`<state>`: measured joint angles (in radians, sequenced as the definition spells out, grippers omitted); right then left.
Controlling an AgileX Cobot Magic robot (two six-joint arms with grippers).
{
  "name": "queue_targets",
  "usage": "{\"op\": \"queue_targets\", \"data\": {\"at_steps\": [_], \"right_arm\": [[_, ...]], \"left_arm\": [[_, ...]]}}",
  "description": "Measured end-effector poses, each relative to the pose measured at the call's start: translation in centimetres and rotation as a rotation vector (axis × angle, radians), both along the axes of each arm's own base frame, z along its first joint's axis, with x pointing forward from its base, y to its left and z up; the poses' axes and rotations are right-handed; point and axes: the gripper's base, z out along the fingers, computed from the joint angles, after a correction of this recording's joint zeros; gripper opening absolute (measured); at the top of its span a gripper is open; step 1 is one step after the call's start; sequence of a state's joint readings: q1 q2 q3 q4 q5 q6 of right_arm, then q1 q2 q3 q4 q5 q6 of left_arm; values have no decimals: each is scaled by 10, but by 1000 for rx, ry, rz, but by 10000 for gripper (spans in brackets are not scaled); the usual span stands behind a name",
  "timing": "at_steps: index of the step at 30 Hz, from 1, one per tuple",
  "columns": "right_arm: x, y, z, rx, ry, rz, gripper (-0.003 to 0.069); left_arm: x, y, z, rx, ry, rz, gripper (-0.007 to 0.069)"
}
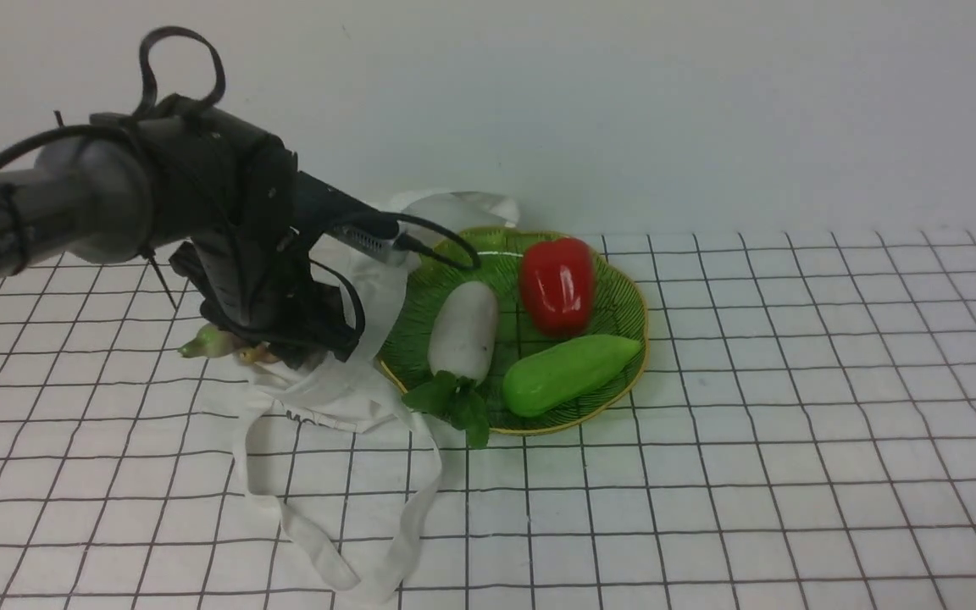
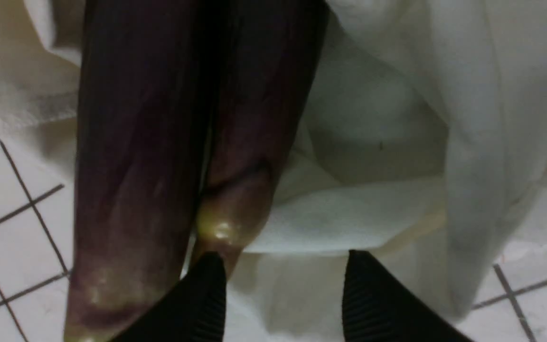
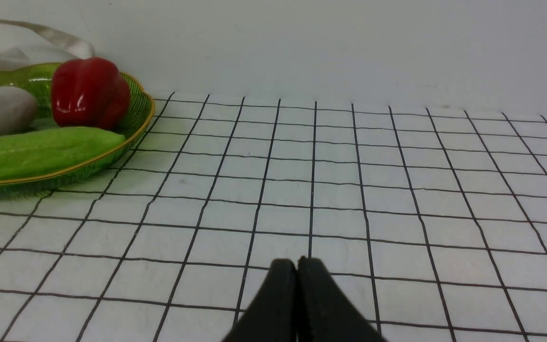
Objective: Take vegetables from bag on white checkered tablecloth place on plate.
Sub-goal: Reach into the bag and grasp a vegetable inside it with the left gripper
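The left gripper (image 2: 283, 259) stands open over two eggplants (image 2: 136, 142), which lie side by side, seemingly half inside the bag (image 1: 327, 394) just left of the plate (image 1: 623, 296). The right gripper (image 3: 297, 285) is closed.

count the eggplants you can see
2. The first eggplant and the second eggplant lie side by side by the white bag, just ahead of the open left gripper. The bag's folds may hide more.

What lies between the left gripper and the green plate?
Folds of the white bag separate the left gripper from the plate; front and left wrist views both show it.
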<state>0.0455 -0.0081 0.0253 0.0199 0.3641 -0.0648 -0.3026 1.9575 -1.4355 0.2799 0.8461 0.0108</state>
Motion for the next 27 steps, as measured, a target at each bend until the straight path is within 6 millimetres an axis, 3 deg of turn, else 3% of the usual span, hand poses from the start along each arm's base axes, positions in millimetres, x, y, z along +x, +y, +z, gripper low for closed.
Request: {"op": "queue_targets", "data": {"at_steps": [16, 19, 24, 27], "right_arm": [[0, 0, 0, 0, 0, 0, -15], [0, 0, 0, 0, 0, 0, -15], [0, 0, 0, 0, 0, 0, -15], [0, 0, 0, 0, 0, 0, -15]], "left_arm": [[16, 6, -31, 110, -42, 18, 307], [17, 6, -40, 115, -27, 28, 262], [15, 6, -37, 118, -21, 38, 204], [10, 8, -22, 106, -15, 69, 204]]}}
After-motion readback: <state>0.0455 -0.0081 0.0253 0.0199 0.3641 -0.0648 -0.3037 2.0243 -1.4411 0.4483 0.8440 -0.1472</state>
